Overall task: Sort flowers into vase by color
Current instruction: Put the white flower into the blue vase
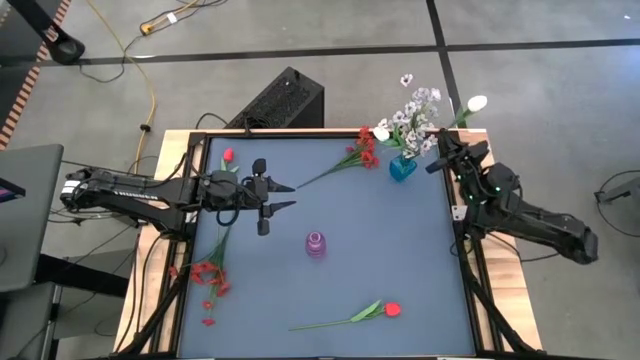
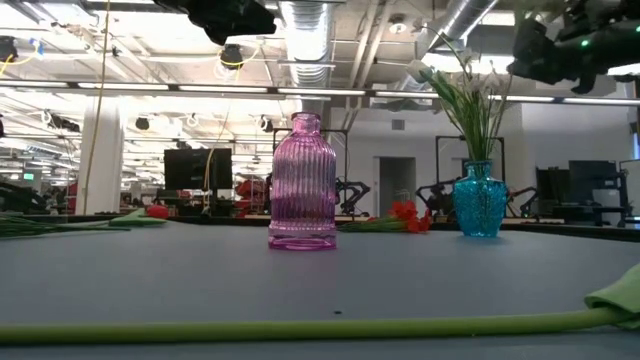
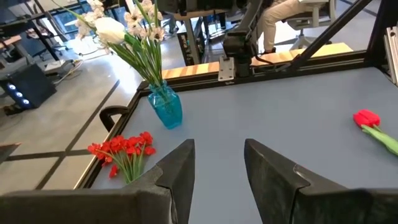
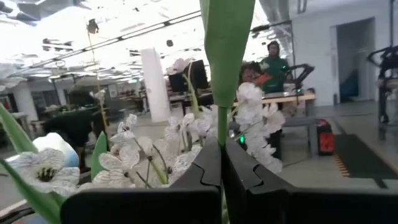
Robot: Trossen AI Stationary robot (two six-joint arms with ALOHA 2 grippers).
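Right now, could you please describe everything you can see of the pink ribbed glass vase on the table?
The pink ribbed glass vase is a small translucent bottle with vertical ribs, a rounded shoulder, a short narrow neck and a wider foot. It stands upright and empty near the middle of the grey-blue table, seen from above as a small pink round. No flower or gripper touches it; only its base meets the table.
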